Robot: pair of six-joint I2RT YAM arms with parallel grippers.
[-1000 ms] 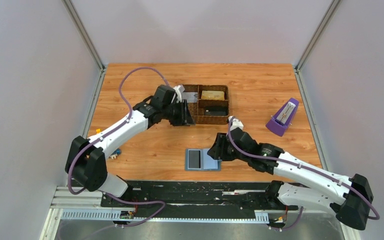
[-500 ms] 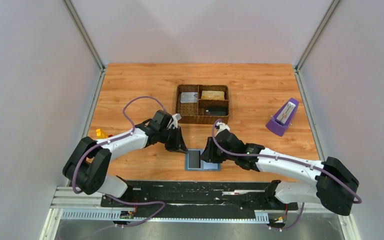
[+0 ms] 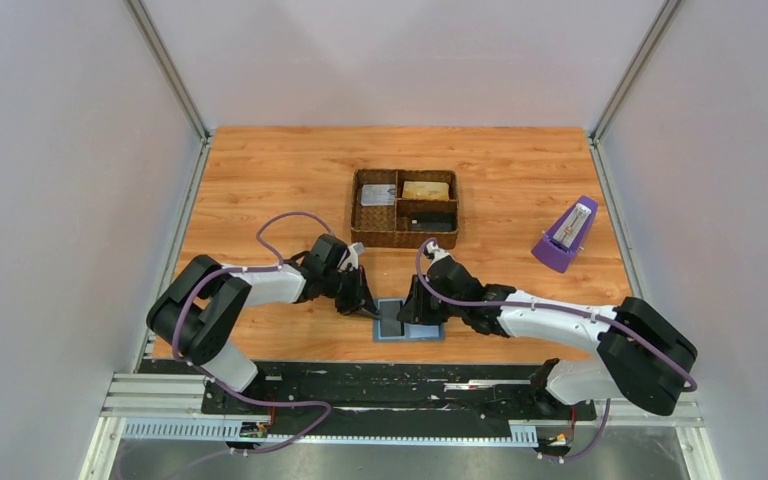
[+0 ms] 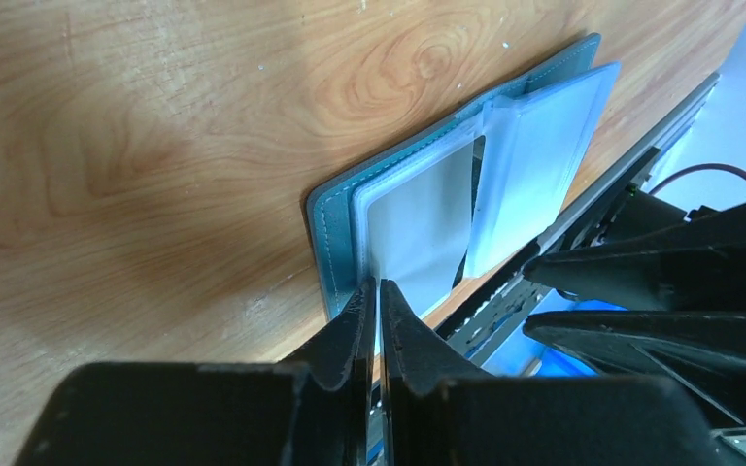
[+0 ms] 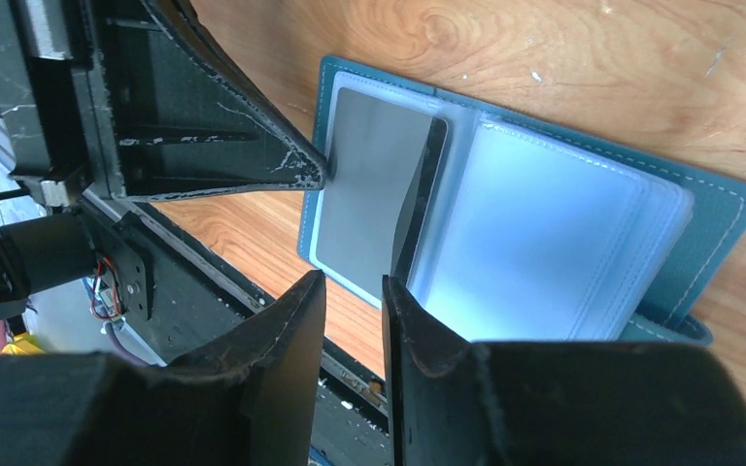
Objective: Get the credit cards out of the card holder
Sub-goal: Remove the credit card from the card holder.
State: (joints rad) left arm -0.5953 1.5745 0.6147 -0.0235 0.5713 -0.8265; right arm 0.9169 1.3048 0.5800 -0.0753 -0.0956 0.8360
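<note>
The card holder (image 3: 408,321) lies open on the table near the front edge, teal outside with clear pockets inside. A grey card (image 5: 369,194) sits in its left pocket, and a thin dark strip lies flat beside the fold. My left gripper (image 3: 368,308) is shut, its tip (image 4: 376,283) resting on the holder's left edge. My right gripper (image 3: 407,312) hovers low over the holder with its jaws a narrow gap apart and empty (image 5: 352,282). A gold card (image 3: 426,189) and a silver-grey card (image 3: 377,196) lie in the woven tray.
The brown divided tray (image 3: 355,212) stands behind the holder at mid-table. A purple metronome (image 3: 566,236) stands at the right. The black rail (image 3: 390,385) runs along the table's front edge, just in front of the holder in both wrist views.
My left gripper has come from the tray down to the holder's left edge. My right gripper has moved left over the holder. The silver-grey card now shows in the tray.
</note>
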